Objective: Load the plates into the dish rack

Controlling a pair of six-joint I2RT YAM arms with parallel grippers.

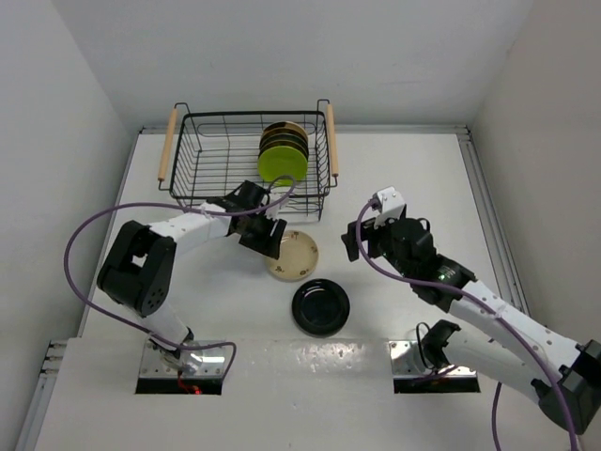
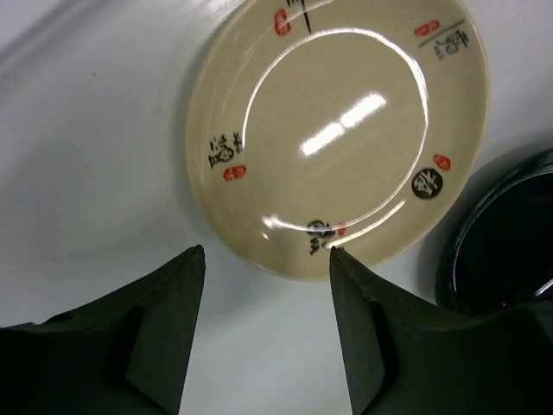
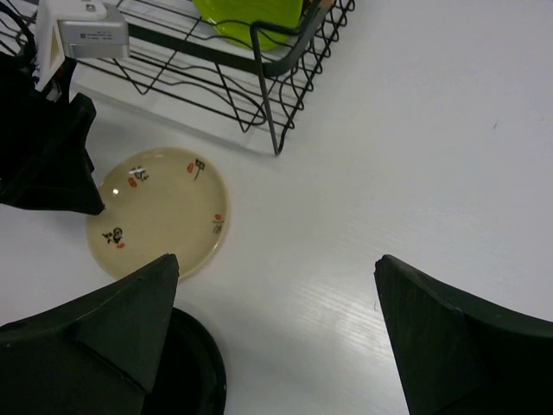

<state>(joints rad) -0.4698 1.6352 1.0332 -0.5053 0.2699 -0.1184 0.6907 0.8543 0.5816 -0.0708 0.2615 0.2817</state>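
The black wire dish rack (image 1: 202, 178) stands at the back with several plates upright in its right end, a lime green plate (image 1: 281, 163) in front. A cream plate (image 1: 295, 255) with red and black marks lies flat on the table before the rack. A glossy black plate (image 1: 320, 306) lies nearer. My left gripper (image 1: 266, 235) is open and empty, low at the cream plate's (image 2: 346, 130) left rim. My right gripper (image 1: 357, 240) is open and empty, above the table right of both plates. The cream plate (image 3: 157, 211) and rack corner (image 3: 268, 95) show in the right wrist view.
The rack has light wooden handles (image 1: 167, 143) on both ends. White walls close the table at back and sides. The black plate's edge shows at the right of the left wrist view (image 2: 510, 242) and at the bottom left of the right wrist view (image 3: 194, 372).
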